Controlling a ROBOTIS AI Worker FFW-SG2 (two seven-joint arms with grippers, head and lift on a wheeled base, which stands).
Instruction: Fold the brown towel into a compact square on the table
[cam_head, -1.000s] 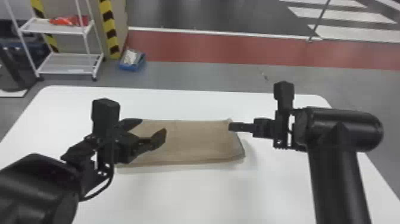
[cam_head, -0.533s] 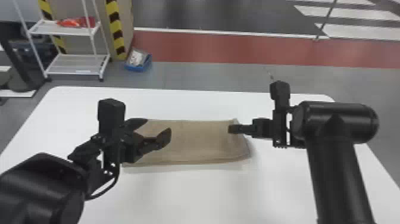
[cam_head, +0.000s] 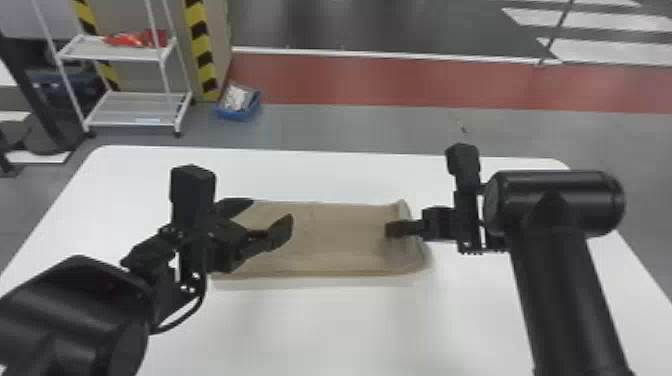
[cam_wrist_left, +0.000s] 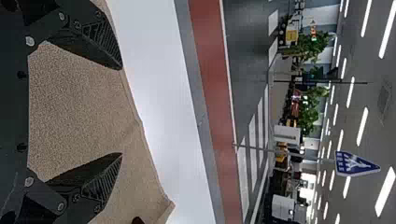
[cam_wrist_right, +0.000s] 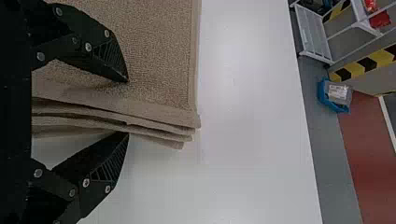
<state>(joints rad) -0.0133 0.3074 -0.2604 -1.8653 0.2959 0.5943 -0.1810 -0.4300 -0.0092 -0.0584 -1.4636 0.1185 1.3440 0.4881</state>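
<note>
Towel: folded into a layered oblong (cam_head: 330, 235), lying on the table (cam_head: 340, 325), spanning from one gripper to the other.
Left gripper: fingers spread (cam_head: 272, 210), grasping nothing; towel behind and between them, at its left end; contact unclear.
Right gripper: fingers parted (cam_head: 389, 229), nothing clenched; at the towel's right end, one finger over the top layer, the other beyond the stacked edges, which lie between them.

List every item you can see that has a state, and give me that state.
Brown towel: folded in layers, oblong, lying on the table
Left claw: open, empty
Right claw: open, straddling the towel's layered edge
Blue bin: open-topped, loaded
White rack: upright, upper shelf loaded
</note>
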